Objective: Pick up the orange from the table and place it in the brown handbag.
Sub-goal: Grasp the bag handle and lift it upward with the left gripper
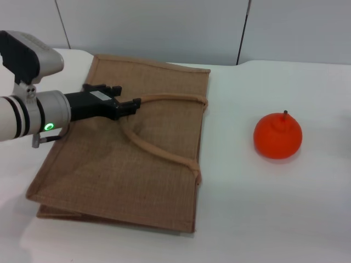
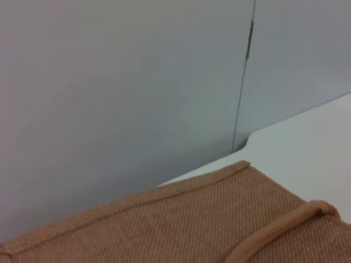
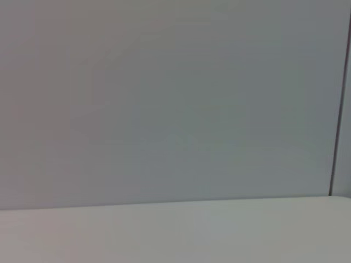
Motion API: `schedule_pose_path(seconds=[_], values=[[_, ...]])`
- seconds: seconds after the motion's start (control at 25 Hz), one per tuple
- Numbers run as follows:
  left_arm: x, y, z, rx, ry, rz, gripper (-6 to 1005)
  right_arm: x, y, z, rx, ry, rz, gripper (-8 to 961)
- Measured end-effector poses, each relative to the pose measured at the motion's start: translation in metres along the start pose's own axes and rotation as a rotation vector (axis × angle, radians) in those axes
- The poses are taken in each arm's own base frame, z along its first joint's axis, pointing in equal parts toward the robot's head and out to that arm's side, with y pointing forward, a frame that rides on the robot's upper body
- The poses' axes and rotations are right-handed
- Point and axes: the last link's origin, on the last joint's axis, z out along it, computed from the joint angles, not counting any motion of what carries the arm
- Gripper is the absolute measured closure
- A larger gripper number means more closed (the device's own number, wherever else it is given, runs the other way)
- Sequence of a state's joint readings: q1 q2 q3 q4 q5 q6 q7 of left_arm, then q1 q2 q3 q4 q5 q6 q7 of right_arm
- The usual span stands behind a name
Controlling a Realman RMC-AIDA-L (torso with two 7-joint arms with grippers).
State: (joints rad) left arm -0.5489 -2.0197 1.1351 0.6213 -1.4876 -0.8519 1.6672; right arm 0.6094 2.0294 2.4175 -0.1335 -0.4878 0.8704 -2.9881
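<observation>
White table point(image 1: 263, 219), smooth and bare at the near edge; grey wall panels point(image 1: 164, 27) behind. Near to far:

Brown handbag point(image 1: 109, 170) flat on the table at the left, one near corner showing folded layers. Loop handle point(image 1: 159, 150) lying across the upper face, curving from mid-bag to the right edge.

Orange point(image 1: 277, 136) resting on the table right of the bag, well apart from it, dark stem up.

Left gripper point(image 1: 134, 106) reaching in from the left above the bag, black fingertips at the far end of the handle loop. Jaws are open, with no strap between them.

Left wrist view: jute weave and strap point(image 2: 285, 230), wall beyond.

Right gripper not seen; right wrist view only tabletop and wall.
</observation>
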Motion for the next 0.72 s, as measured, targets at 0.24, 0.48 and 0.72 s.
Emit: schedule_pose_path(seconds=[0.24,0.48,0.72], values=[[-0.0006,-0.0032,0.0001,-0.001,-0.013,-0.032,336,0.0001,0.0002,0.0000,-0.001,0.001,0.001,87],[0.0004,-0.0054,-0.0009,0.003,-0.015,-0.055,336,0.0001,0.0005,0.0001,-0.001,0.001,0.001,87],[0.0001,-0.0063,-0.0010,0.008,-0.015,-0.059,337,-0.0005,0.0010,0.0006,-0.002,0.000,0.002,87]])
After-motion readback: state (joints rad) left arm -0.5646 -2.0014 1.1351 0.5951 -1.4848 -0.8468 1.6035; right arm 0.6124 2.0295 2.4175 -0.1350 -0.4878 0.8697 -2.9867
